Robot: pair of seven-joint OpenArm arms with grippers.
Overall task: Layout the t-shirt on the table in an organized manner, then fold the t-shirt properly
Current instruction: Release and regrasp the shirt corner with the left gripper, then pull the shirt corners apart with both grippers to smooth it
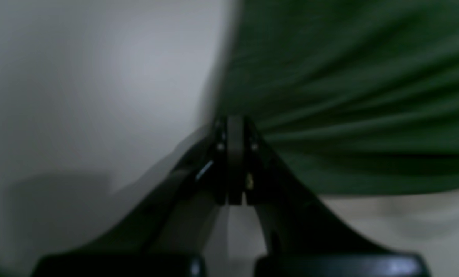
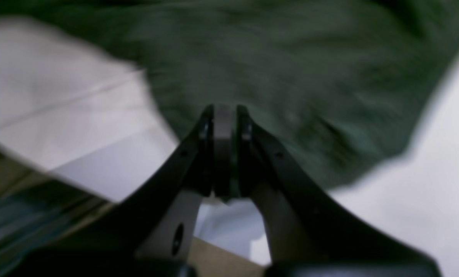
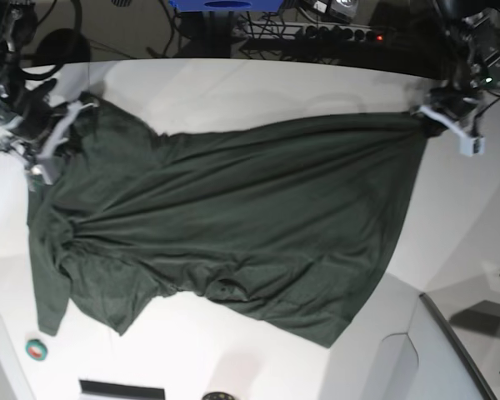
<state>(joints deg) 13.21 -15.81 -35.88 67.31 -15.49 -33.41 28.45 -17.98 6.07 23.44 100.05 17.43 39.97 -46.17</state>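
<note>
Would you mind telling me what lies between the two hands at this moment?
In the base view, only the t-shirt spans from the left hand to the right hand, stretched over the table.

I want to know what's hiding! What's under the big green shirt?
Around the t-shirt you see only the white table, so the table is under it. Anything small beneath is covered. Only the left gripper pinches a top corner.

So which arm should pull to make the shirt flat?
Probably the left end effector: it pinches the shirt at a taut corner. The right one hovers over the bunched, wrinkly side.
</note>
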